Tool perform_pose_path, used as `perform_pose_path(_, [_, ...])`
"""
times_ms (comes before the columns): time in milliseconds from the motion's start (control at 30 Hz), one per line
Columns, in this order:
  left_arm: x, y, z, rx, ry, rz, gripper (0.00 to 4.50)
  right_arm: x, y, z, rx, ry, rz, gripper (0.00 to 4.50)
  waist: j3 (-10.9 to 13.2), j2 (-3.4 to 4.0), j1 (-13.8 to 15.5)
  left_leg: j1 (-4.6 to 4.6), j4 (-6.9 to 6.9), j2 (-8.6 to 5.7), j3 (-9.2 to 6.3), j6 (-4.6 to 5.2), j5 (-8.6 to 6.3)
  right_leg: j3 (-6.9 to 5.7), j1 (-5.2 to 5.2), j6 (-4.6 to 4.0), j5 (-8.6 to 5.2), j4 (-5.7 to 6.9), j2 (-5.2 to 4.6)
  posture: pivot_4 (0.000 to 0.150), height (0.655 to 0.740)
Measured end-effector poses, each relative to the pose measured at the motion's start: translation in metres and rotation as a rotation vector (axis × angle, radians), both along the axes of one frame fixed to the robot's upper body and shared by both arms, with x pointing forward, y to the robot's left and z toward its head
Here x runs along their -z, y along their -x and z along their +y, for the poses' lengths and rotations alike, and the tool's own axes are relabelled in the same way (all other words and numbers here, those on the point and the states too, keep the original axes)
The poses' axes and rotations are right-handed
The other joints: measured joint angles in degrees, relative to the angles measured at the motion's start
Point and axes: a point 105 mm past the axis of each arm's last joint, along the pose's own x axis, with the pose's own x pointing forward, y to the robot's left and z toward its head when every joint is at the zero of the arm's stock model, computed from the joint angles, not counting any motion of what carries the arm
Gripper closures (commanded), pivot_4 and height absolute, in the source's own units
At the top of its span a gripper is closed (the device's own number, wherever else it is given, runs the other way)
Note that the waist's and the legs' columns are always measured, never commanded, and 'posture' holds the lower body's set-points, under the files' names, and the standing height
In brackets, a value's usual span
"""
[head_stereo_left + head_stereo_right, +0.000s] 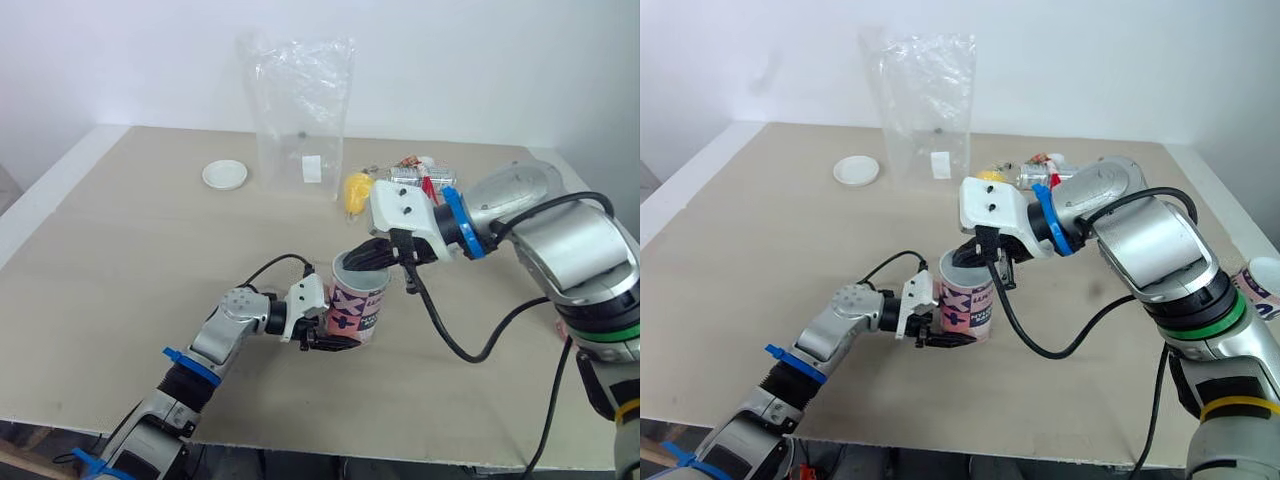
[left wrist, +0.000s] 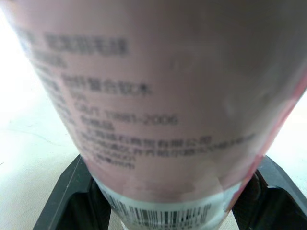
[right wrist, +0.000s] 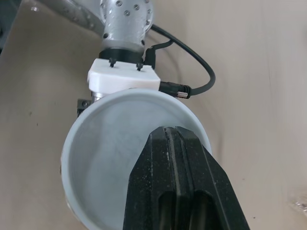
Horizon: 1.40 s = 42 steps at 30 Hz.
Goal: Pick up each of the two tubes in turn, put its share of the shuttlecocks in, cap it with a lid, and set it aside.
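Near the front middle of the beige table [image 1: 120,300], a pink tube [image 1: 358,305] is clamped roughly upright by the left gripper [image 1: 330,342], and the right gripper [image 3: 178,132], fingers pressed together, is held over the tube's open mouth.

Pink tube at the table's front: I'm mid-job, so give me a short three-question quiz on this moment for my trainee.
1. Fill in: the right gripper, fingers together, hangs over the open ___ of the pink tube.
2. What clamps the tube? A: left gripper. B: right gripper. C: a person's hand.
3. True or false: the white lid sits on the tube.
Key: 1 mouth; 2 A; 3 false, it lies on the table.
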Motion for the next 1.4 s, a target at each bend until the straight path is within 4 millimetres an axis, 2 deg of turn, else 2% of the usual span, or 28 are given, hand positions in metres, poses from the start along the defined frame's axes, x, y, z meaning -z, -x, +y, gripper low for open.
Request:
perform_pose_path(433, [0.004, 0.003, -0.001, 0.013, -0.018, 0.001, 1.75, 0.004, 0.005, -0.002, -0.072, 0.058, -0.035, 4.44, -1.03, -0.36, 0.14, 0.02, 0.0, 0.05, 0.04, -0.09, -0.36, -0.05, 0.11, -0.1, -0.28, -0.18, -0.07, 0.15, 0.74])
perform_pose_path(800, [0.0, 0.007, -0.002, 0.048, -0.011, -0.038, 1.75, 0.001, 0.022, -0.014, 0.012, -0.181, 0.295, 4.44, -0.67, -0.15, 0.37, -0.22, -0.11, -0.05, -0.04, -0.01, -0.56, -0.05, 0.2, 0.03, -0.31, -0.17, -0.03, 0.15, 0.74])
perform_pose_path(867, [-0.004, 0.008, -0.004, 0.063, -0.009, -0.053, 1.75, -0.004, 0.03, -0.026, 0.044, -0.309, 0.379, 4.44, -0.41, -0.09, 0.79, -0.51, -0.11, -0.16, -0.27, 0.01, -0.58, -0.07, 0.07, 0.02, -0.33, -0.17, 0.02, 0.15, 0.74])
perform_pose_path(933, [-0.006, 0.008, -0.003, 0.071, -0.009, -0.062, 1.75, -0.018, 0.029, -0.038, 0.087, -0.426, 0.347, 4.44, 0.01, 0.14, 0.99, -0.59, -0.09, -0.19, -0.27, 0.03, -0.59, -0.07, 0.0, 0.03, -0.32, -0.17, 0.01, 0.15, 0.74])
perform_pose_path(1000, [-0.007, 0.008, -0.005, 0.08, -0.009, -0.066, 1.75, -0.02, 0.028, -0.051, 0.146, -0.507, 0.309, 4.44, 0.11, 0.13, 1.22, -0.59, -0.09, -0.19, -0.4, 0.05, -0.6, -0.15, 0.04, 0.04, -0.34, -0.17, 0.04, 0.15, 0.74])
perform_pose_path(1033, [-0.007, 0.009, -0.005, 0.081, -0.008, -0.066, 1.75, -0.003, 0.026, -0.077, 0.292, -0.615, 0.289, 4.44, 0.24, 0.01, 1.41, -0.64, -0.11, -0.19, -0.57, 0.05, -0.61, -0.28, 0.06, 0.0, -0.38, -0.18, 0.1, 0.15, 0.74])
perform_pose_path(1100, [-0.008, 0.007, -0.004, 0.083, -0.012, -0.073, 1.75, 0.004, 0.027, -0.089, 0.357, -0.666, 0.258, 4.44, 0.51, 0.46, 1.28, -0.65, -0.06, -0.2, -0.5, 0.05, -0.6, -0.2, 0.03, 0.07, -0.35, -0.17, 0.09, 0.15, 0.74])
perform_pose_path(1167, [-0.008, 0.007, -0.004, 0.083, -0.012, -0.073, 1.75, 0.013, 0.029, -0.098, 0.413, -0.729, 0.206, 4.44, 0.52, 0.44, 1.32, -0.56, -0.07, -0.19, -0.65, 0.06, -0.6, -0.28, 0.16, 0.39, -0.54, -0.15, 0.18, 0.15, 0.74])
perform_pose_path(1333, [-0.008, 0.006, -0.003, 0.074, -0.009, -0.079, 1.75, 0.05, 0.034, -0.11, 0.537, -0.786, 0.13, 4.44, 0.61, 0.55, 1.1, -0.53, 0.07, -0.16, -0.61, 0.05, -0.6, -0.2, 0.19, 0.41, -0.48, -0.12, 0.22, 0.15, 0.74])
perform_pose_path(1400, [-0.008, 0.005, -0.002, 0.071, -0.008, -0.079, 1.75, 0.057, 0.035, -0.112, 0.561, -0.79, 0.104, 4.44, 0.63, 0.63, 0.84, -0.53, 0.1, -0.18, -0.57, 0.03, -0.58, -0.15, 0.2, 0.45, -0.43, -0.12, 0.2, 0.15, 0.74])
